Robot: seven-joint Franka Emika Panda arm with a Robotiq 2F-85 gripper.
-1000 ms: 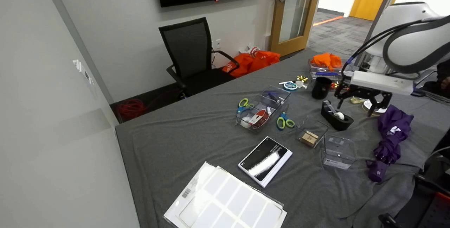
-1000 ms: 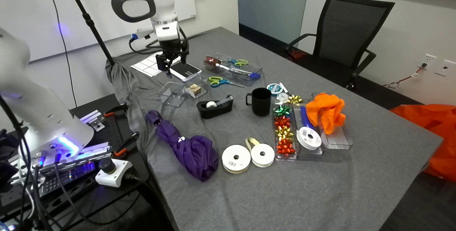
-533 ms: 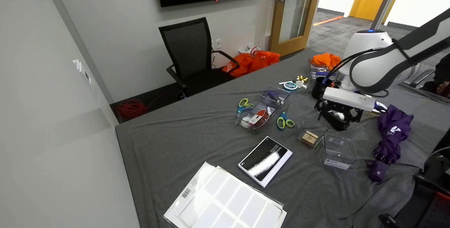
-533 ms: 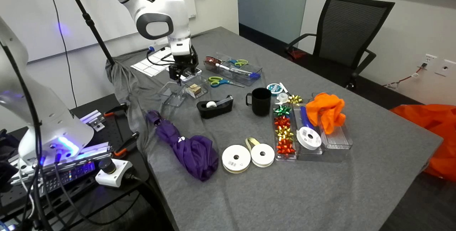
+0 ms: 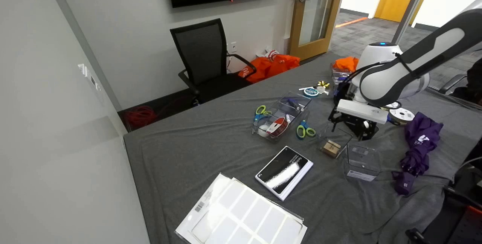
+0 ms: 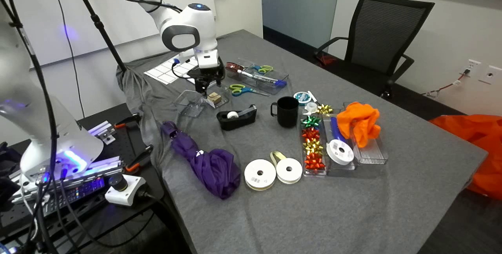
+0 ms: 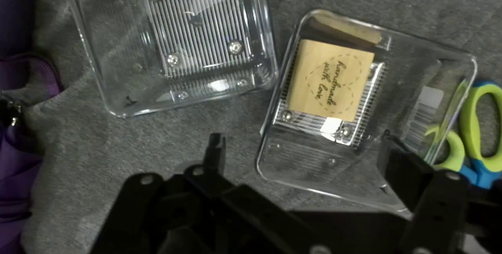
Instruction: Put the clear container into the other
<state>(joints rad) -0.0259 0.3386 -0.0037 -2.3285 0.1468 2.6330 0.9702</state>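
Tool point(image 7: 302, 142) hangs w/ jaws well apart, holding nothing, by clear container point(image 7: 392, 101), prob. spread to straddle its wall; wooden block point(image 7: 331, 81) inside. Container's on tabletop point(image 5: 196, 142) beside other tub point(image 7: 198, 38) (prob. dest.), so carry's likely short.

Wht arm point(image 6: 206, 36), blk end effector point(image 7: 302, 140)

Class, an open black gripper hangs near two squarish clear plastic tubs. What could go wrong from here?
The open black two-fingered gripper partly covers the squarish clear plastic tub in the wrist view; lowering could strike its rim.
The square tan wooden block inside might slide if that tub is lifted, or stop a nested one sitting flat.
Lime-and-blue scissors close beside it might get bumped.
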